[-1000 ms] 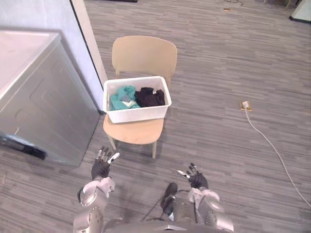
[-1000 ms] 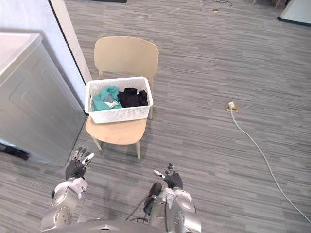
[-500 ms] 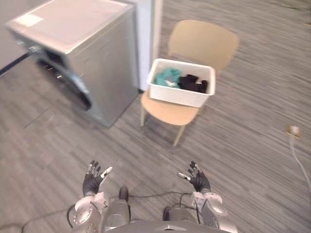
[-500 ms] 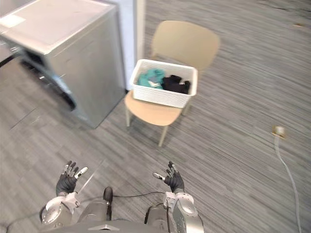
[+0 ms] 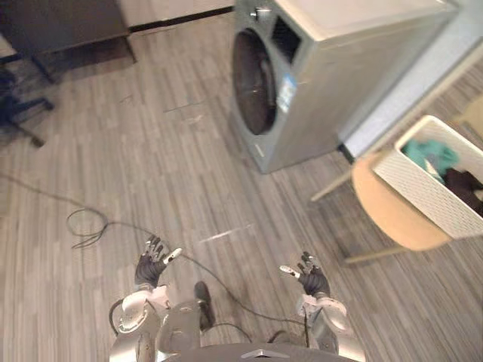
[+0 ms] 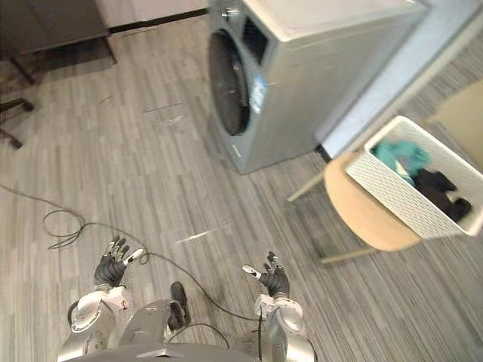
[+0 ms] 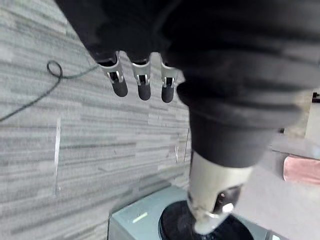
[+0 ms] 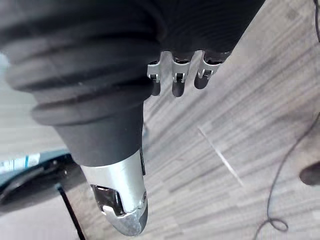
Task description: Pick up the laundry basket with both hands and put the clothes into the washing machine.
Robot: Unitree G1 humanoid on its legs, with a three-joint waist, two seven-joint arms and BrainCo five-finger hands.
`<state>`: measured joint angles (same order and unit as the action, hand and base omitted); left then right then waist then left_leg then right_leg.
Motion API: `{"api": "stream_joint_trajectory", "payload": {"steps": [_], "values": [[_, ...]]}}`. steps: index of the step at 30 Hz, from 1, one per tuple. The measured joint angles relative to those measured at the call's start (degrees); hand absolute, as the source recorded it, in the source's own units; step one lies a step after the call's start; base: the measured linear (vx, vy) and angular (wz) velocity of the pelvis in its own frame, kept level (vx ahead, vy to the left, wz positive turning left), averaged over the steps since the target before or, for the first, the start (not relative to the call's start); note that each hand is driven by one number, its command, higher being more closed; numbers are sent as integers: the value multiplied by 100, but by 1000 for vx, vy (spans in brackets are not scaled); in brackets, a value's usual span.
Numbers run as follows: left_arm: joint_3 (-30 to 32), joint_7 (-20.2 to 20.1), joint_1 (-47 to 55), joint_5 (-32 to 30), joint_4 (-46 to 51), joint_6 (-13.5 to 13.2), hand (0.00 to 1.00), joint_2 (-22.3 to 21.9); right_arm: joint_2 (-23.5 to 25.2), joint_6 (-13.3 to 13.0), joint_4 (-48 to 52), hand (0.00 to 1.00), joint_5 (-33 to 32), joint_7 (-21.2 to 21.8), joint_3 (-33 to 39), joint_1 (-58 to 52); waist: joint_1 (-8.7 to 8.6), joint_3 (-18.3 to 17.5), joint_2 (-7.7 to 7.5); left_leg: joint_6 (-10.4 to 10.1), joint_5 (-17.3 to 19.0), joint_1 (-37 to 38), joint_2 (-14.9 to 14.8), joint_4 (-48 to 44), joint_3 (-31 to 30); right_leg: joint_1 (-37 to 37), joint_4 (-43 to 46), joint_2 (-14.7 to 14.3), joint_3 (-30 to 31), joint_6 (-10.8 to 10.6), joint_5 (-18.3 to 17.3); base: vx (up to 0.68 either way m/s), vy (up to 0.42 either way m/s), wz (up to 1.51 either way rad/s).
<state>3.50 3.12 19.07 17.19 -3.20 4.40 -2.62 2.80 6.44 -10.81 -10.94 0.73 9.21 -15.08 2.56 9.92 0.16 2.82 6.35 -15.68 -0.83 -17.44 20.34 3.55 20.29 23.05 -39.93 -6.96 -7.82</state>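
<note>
A white laundry basket (image 6: 411, 197) holding teal clothes (image 6: 400, 157) and black clothes (image 6: 439, 188) rests on a tan wooden chair (image 6: 366, 215) at the right edge. A silver washing machine (image 5: 332, 68) with a dark round door (image 5: 253, 83) stands at the upper middle, left of the chair. My left hand (image 5: 151, 265) and right hand (image 5: 309, 277) hover low in front of me, both open and holding nothing, far from the basket. The straight fingers (image 7: 142, 85) show in the left wrist view, and the right fingers (image 8: 179, 80) in the right wrist view.
A black office chair base (image 5: 19, 105) and a dark cabinet (image 5: 60, 23) stand at the upper left. Grey plank floor (image 5: 151, 166) spreads between me and the washing machine. A pale wall panel (image 5: 423, 83) runs behind the machine beside the chair.
The camera has swung left: the washing machine's front door has come into sight and the chair with the basket has slid to the right edge. Both hands stay open and low.
</note>
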Motion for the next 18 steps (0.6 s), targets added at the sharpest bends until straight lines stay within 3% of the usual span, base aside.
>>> {"api": "stream_joint_trajectory", "payload": {"steps": [1,2,3,4,5,6,7,8,9,10,12,14,15,17,18], "values": [[-66,-22,23,-19,-37,6,0,-25,-17,3,-118,0,0,-2,-2,-25,-125,93,9,170,288,240,269,-60,-36,1,1070,571,153,266,145,56,250,104],[-163,-37,44,-52,-35,7,0,-17,-51,7,-138,0,0,-3,-6,-70,-194,128,50,215,323,418,344,-53,-110,-110,1571,716,377,805,321,203,358,131],[-285,-97,67,-63,-22,6,0,24,-77,8,-144,0,1,-3,-63,-139,-306,181,145,285,395,641,422,-29,-320,-536,2587,768,1140,1627,585,214,281,97],[-366,-101,87,-106,-24,7,0,85,-54,7,-140,0,2,-3,-113,-164,-363,200,181,280,426,784,424,56,-448,-963,3296,523,1715,1345,346,277,320,95],[-410,-111,119,-241,-34,21,0,221,5,5,-135,0,3,3,-297,-199,-437,238,238,271,421,979,450,353,-592,-1414,3773,85,2057,990,3,202,227,69],[-431,-144,118,-361,-33,24,0,308,7,2,-128,0,-2,22,-418,-240,-501,229,223,245,434,1189,478,698,-659,-1638,3805,-234,2050,901,-229,232,198,58],[-447,-155,102,-403,-34,23,0,367,8,1,-128,0,-7,32,-467,-264,-536,231,201,89,535,1359,475,890,-597,-1775,3681,-417,2031,854,-373,424,93,78],[-522,-221,46,-450,12,4,0,543,60,-11,3,0,-11,42,-468,-286,-670,220,42,-12,666,1525,311,878,-167,-2008,3168,-658,1813,755,-628,402,-9,87],[-601,-246,-23,-466,10,-2,0,545,69,-30,122,0,-15,36,-445,-390,-750,300,119,90,326,1568,318,900,-40,-2050,2985,-701,1641,636,-687,482,-32,95],[-639,-269,-128,-503,-37,7,0,534,62,-39,139,0,-15,15,-387,-417,-749,346,-72,140,387,1822,531,983,-58,-2197,2526,-667,1561,507,-786,359,-13,54],[-652,-275,-177,-508,-45,12,0,476,58,-41,147,0,-14,2,-353,-436,-738,373,0,90,490,2077,620,1034,-75,-2406,1781,-838,1009,639,-690,411,30,20],[-647,-275,-351,-510,-46,9,0,436,29,-39,323,0,-5,4,-413,-407,-767,366,-10,-48,571,2295,645,1147,-144,-2552,1066,-1112,378,933,-423,446,28,18],[-648,-273,-398,-515,-47,2,0,432,23,-46,458,0,-3,7,-471,-458,-780,348,-38,-203,672,2445,684,1165,-156,-2559,567,-1382,128,1189,-168,540,-27,20],[-692,-274,-377,-523,-37,-10,0,416,7,-50,798,0,-3,2,-492,-576,-826,268,-187,-353,939,2700,858,808,-158,-2254,-195,-1673,184,1997,399,585,-60,21],[-711,-260,-388,-549,-141,-11,0,200,-218,-61,853,0,2,0,-507,-434,-900,294,125,-333,1221,2596,502,14,-35,-2021,-144,-1860,186,2070,274,590,-41,-1]]}}
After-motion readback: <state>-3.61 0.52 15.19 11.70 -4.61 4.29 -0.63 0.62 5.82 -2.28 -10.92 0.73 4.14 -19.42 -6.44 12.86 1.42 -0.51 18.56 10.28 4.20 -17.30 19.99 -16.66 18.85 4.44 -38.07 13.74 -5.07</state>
